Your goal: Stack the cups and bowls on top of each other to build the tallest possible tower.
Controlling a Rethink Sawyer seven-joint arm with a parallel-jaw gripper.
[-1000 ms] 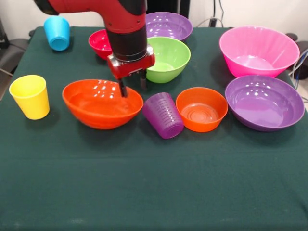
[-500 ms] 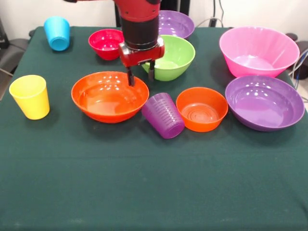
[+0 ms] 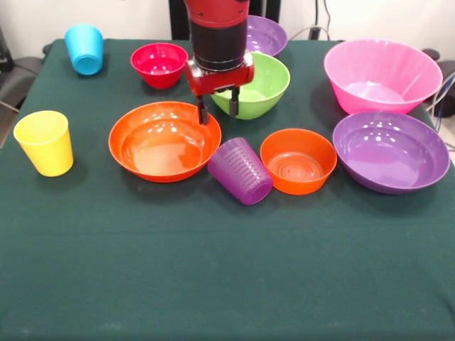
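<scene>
My gripper [image 3: 217, 111] hangs open over the far right rim of the wide orange bowl [image 3: 160, 145]. One finger [image 3: 202, 114] is inside the rim, the other is outside, next to the green bowl [image 3: 261, 87]. A purple cup [image 3: 240, 170] lies tipped against the wide bowl's right side, and a small orange bowl [image 3: 298, 162] stands beside it. The yellow cup [image 3: 45, 142] stands at the left edge and the blue cup [image 3: 84, 48] at the far left corner. Nothing is piled; no tower shows.
A small red bowl [image 3: 159, 64] and a purple bowl [image 3: 269, 34] sit at the far side, close to the arm. The large pink bowl [image 3: 382, 74] and another purple bowl [image 3: 389, 150] fill the right side. A dark green cloth [image 3: 227, 284] covers the table.
My gripper has moved right and toward the far side. The wide orange bowl has slid the same way with it, ending close to the purple cup.
</scene>
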